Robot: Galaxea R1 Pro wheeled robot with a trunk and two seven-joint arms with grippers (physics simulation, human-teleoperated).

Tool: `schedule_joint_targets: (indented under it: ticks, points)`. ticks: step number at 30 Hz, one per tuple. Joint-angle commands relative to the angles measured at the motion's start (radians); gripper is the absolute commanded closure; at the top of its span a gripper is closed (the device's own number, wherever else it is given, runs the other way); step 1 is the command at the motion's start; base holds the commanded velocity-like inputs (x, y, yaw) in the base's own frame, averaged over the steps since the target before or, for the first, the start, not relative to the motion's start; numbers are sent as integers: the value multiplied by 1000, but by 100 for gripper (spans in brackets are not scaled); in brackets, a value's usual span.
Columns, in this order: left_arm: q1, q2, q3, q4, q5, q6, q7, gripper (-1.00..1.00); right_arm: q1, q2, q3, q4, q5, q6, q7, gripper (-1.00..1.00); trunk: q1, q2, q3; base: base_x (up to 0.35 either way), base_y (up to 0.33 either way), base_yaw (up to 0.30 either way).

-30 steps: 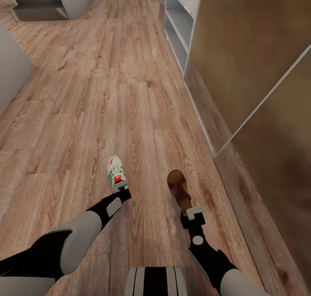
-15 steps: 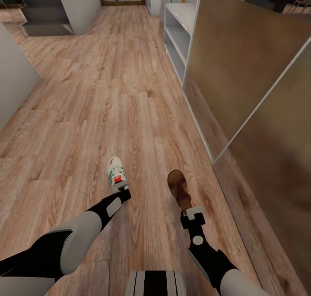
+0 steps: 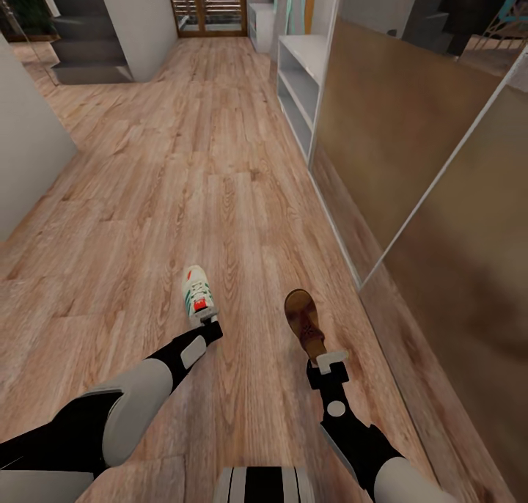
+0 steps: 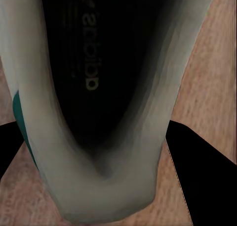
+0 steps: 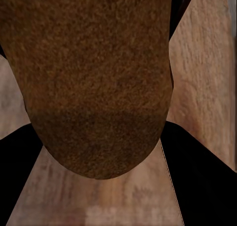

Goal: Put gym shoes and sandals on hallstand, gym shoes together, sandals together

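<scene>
Inside the white low-top gym shoe with teal-green stripes and red-orange accents [image 4: 98, 152], the left wrist view shows a dark insole printed with pale lettering that reads "adidas", turned on its side. The head view shows the same shoe [image 3: 198, 296] from above, too small there for any lettering to be read.

The left gripper [image 3: 207, 321] is clamped on the heel of this gym shoe, which points away from the robot over the light brown wood-plank corridor floor [image 3: 183, 166]. In the left wrist view, black fingers [image 4: 202, 181] flank the pale heel on both sides. The right gripper [image 3: 323, 358] is closed on the heel end of the flat brown leather sandal [image 3: 303, 322], which also points forward, to the right of the gym shoe and well apart from it. The right wrist view shows the sandal's grainy brown surface [image 5: 94, 82] close up, with a dark finger [image 5: 202, 181] on each side and floor planks beyond.

The head view alone shows the surroundings: ahead and to the right of the gym shoe stands the white-grey hallstand with a low bench top and open shelf compartments [image 3: 299, 85], well apart from both shoes. Nearer, beside the sandal, rise large brown reflective panels with pale frames [image 3: 396, 129].
</scene>
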Motion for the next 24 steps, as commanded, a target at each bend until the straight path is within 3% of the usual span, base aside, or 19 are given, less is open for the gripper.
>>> schedule_joint_targets:
  ticks: [1,24]
  points:
    - [0,-1,9,-2,0,5,3,100,-1,0,5,1,2,-1,-8,100,-1,0,3,0,0,0]
    - [1,-1,9,-2,0,7,3,100,-1,0,5,48,1,-2,-9,100,-11,5,92,0,0,0]
